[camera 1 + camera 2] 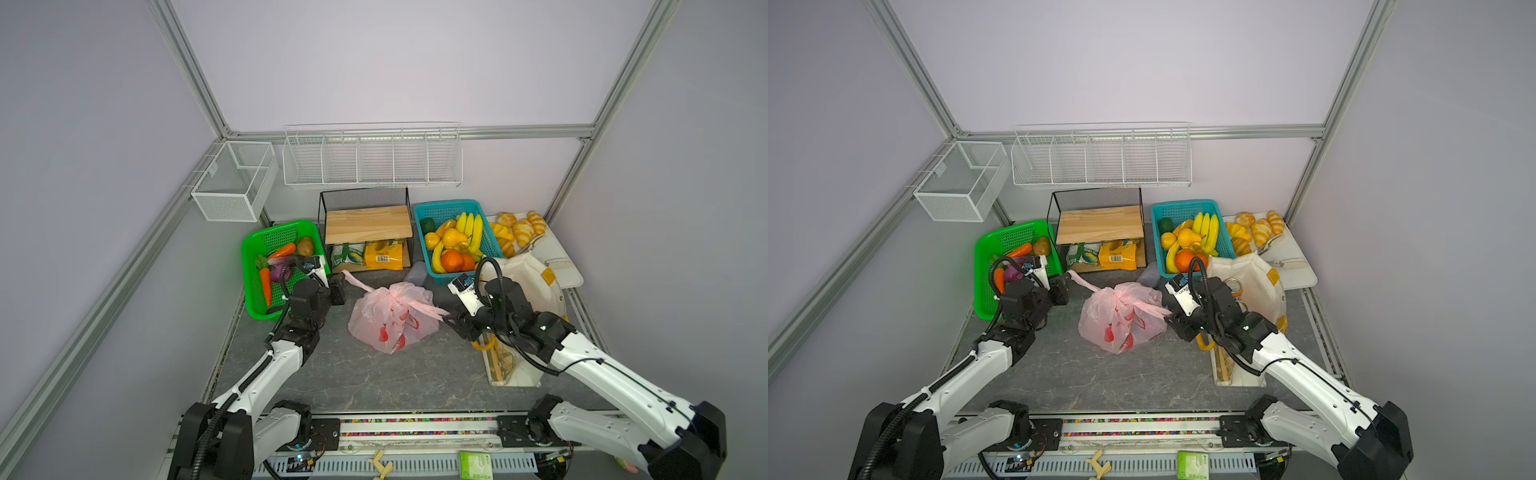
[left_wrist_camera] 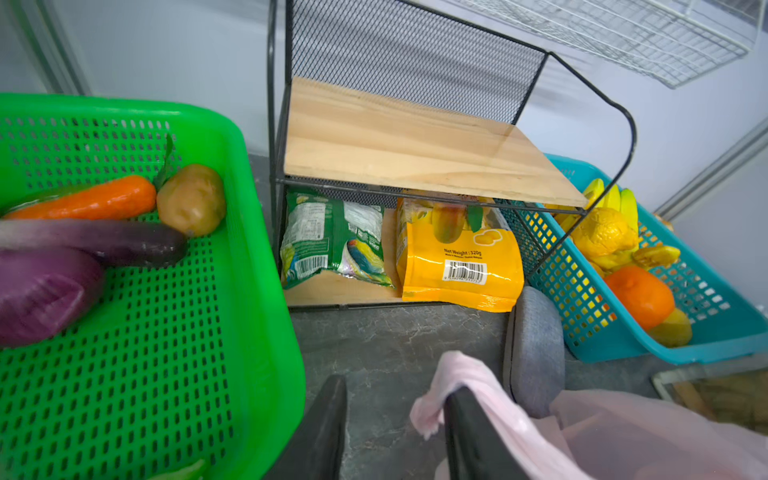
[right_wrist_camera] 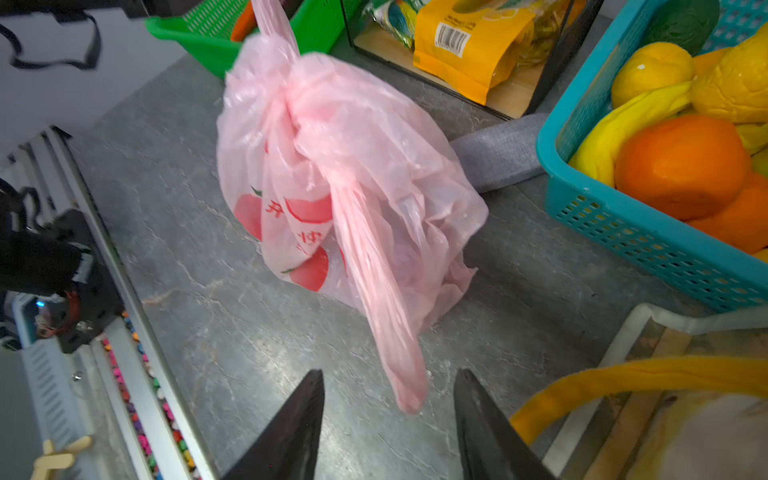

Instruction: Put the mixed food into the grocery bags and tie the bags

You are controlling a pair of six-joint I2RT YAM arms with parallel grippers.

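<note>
A: The left gripper [image 2: 397, 390] stands with its jaws well apart. One pink handle [image 2: 459, 370] lies draped over one finger, pinched by nothing. The right gripper [image 3: 390, 374] is parted too, and the other handle [image 3: 374, 282] dangles with its tip just ahead of the gap, unheld.

B: And the pink bag [image 1: 392, 318]?

A: It sits bulging on the table [image 1: 374, 382] between the two grippers, its handles crossed into a knot [image 3: 297, 83] on top. I cannot tell what is inside; the red shapes are prints.

B: What could go wrong?

A: The knot looks like a single crossing in slippery film, so with neither end held it may slacken. The draped handle could also snag on that left finger if the arm pulls away, dragging or tipping the bag.

B: Other containers?

A: The canvas tote [image 1: 528, 276] is just past the right gripper from the pink bag. Its mouth gapes, a can [image 1: 1234, 286] shows inside, and it is untied, so I judge that work remains. Its yellow handle [image 3: 623, 374] could hook the right gripper. On the bag's left-arm side, the green basket [image 1: 250, 291] holds carrots [image 1: 265, 284], a potato [image 1: 305, 246] and purple vegetables [image 2: 41, 291]. Behind the bag, a black rack [image 1: 365, 224] shelters snack packets [image 1: 382, 254], and a teal basket [image 1: 449, 203] holds bananas [image 1: 469, 228] and oranges [image 1: 453, 261].
</note>
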